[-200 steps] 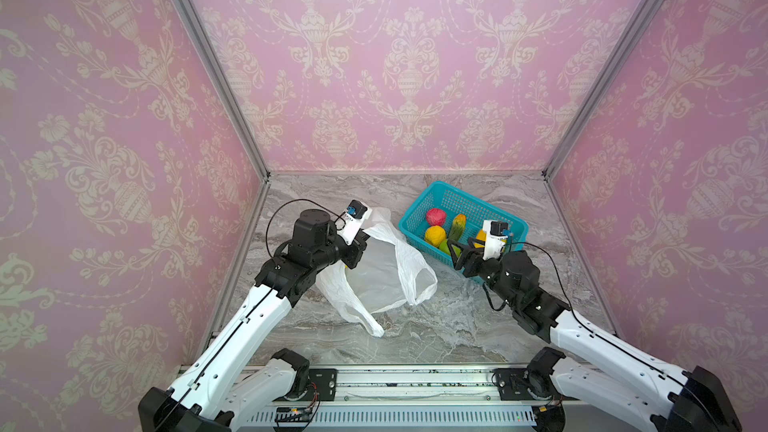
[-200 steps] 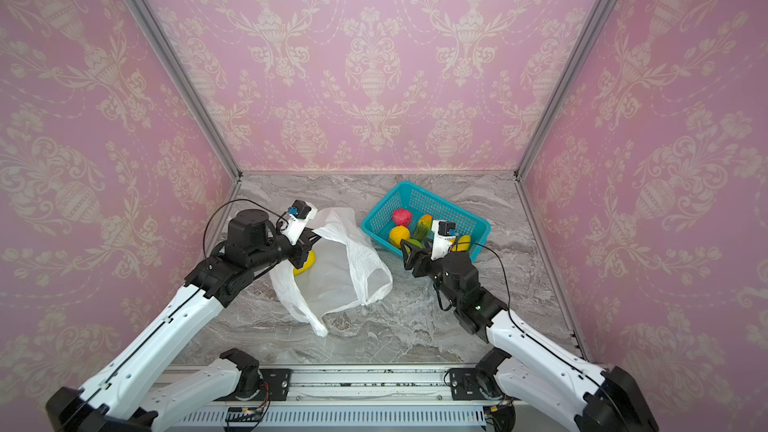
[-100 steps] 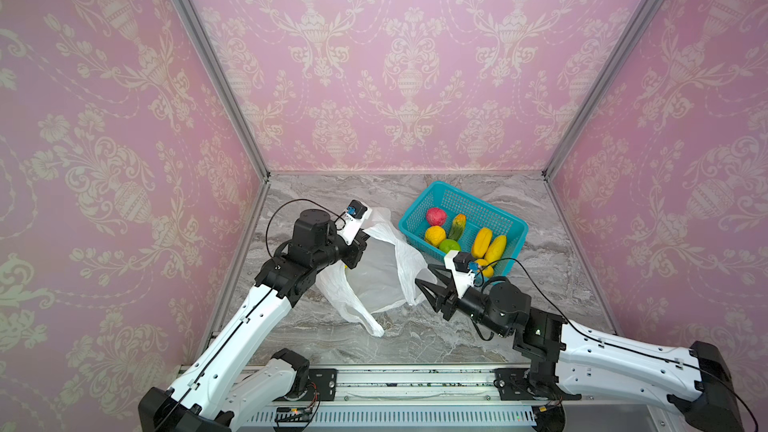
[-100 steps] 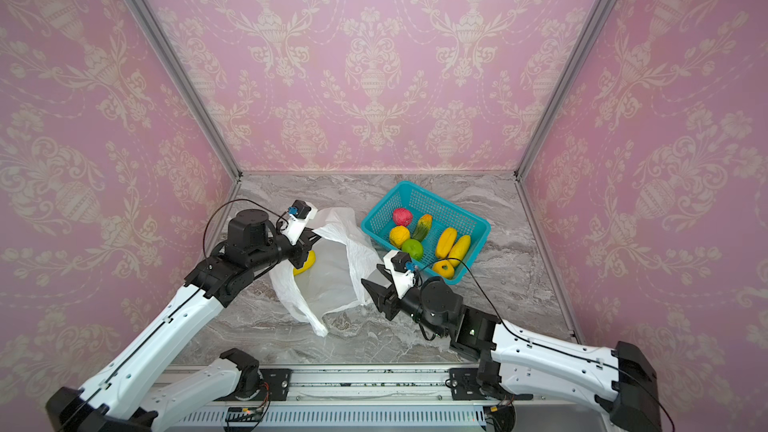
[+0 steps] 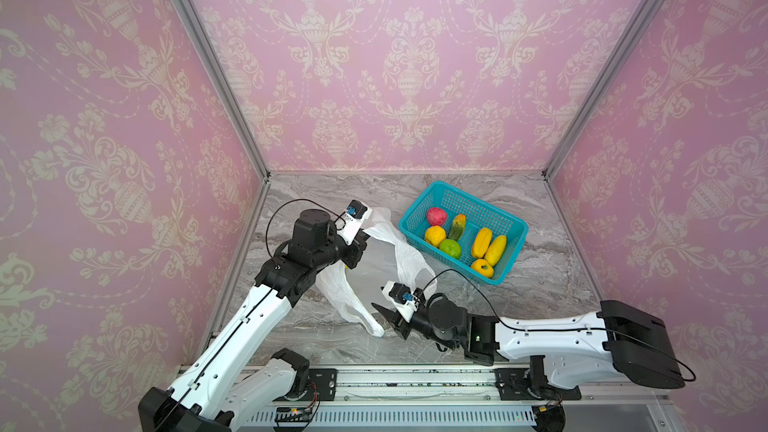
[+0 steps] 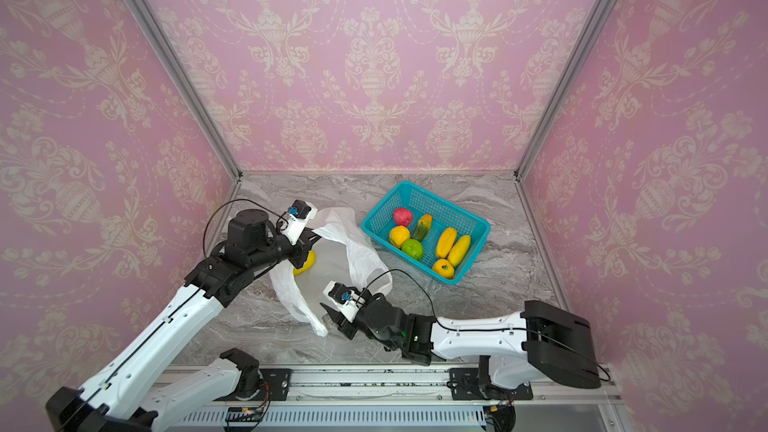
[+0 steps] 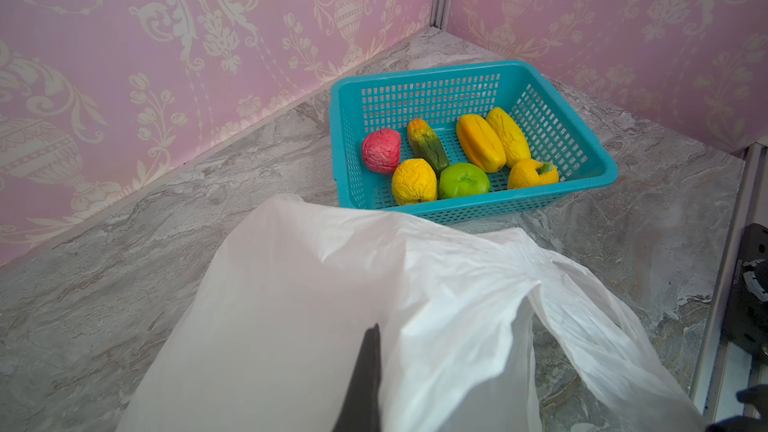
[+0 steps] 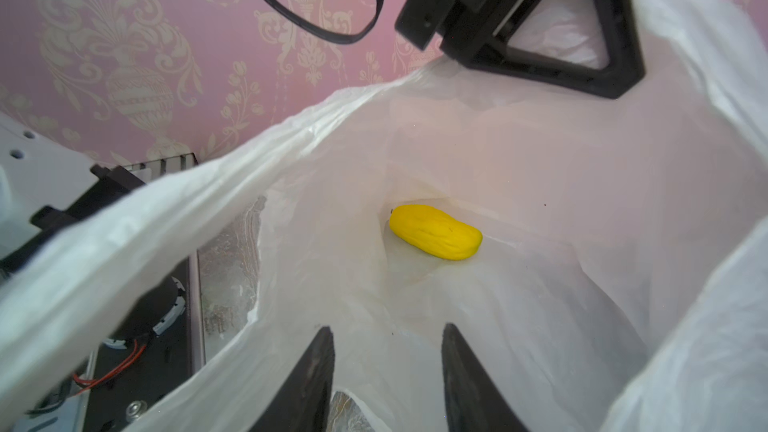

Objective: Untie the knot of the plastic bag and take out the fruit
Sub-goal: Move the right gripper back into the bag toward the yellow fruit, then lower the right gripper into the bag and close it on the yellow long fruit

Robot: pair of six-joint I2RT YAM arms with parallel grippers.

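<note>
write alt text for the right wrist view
One long yellow fruit lies inside the open white plastic bag, seen from its mouth. The right gripper points in, dark fingers apart and empty; the left gripper pinches the bag's far rim.

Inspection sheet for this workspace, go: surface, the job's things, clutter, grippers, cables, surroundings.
Surface: marble tabletop, grey, no spills seen.
Job's things: plastic bag open, no knot seen; one long yellow fruit lies inside it; seven fruits sit in the teal basket.
Clutter: nothing seen.
Grippers: left gripper shut on the bag's rim, holding it up; right gripper open, empty, at the bag's mouth.
Cables: left wrist cable and right wrist cable, black loops, no snag seen.
Surroundings: pink patterned walls on three sides; metal rail in front.
</note>
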